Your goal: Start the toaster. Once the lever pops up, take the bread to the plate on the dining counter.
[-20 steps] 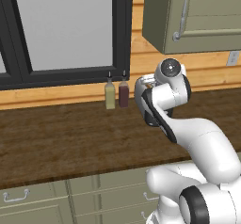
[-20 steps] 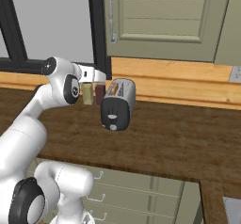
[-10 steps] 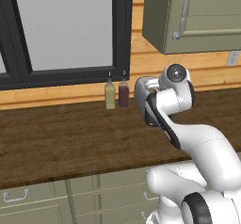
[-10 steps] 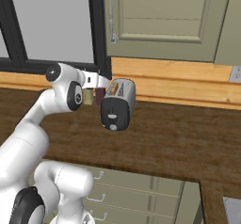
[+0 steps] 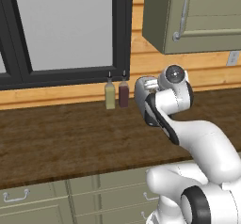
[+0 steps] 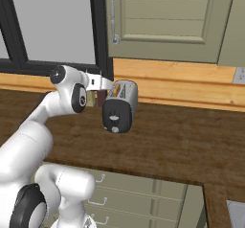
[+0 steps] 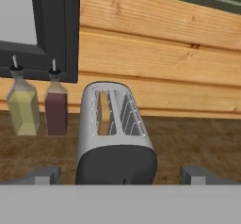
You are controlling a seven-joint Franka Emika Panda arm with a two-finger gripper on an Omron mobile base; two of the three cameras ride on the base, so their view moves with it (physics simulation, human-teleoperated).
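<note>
On the dark wood desk [image 6: 182, 141], against a plank wall under a black window, stands the toaster [image 7: 115, 133] beside two unlabelled bottles [image 7: 38, 108]; the claw [image 7: 117, 175] is wide, empty

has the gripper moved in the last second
Yes. In the right base view the gripper has advanced right toward the toaster, away from the window frame, with its jaws open.

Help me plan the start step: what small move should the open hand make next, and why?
Probably ease down towards the dark front face of the silvery-grey boxy toaster. The open hand straddles it with fingertips apart on either side, touching nothing, and the lever is not yet pressed.
</note>
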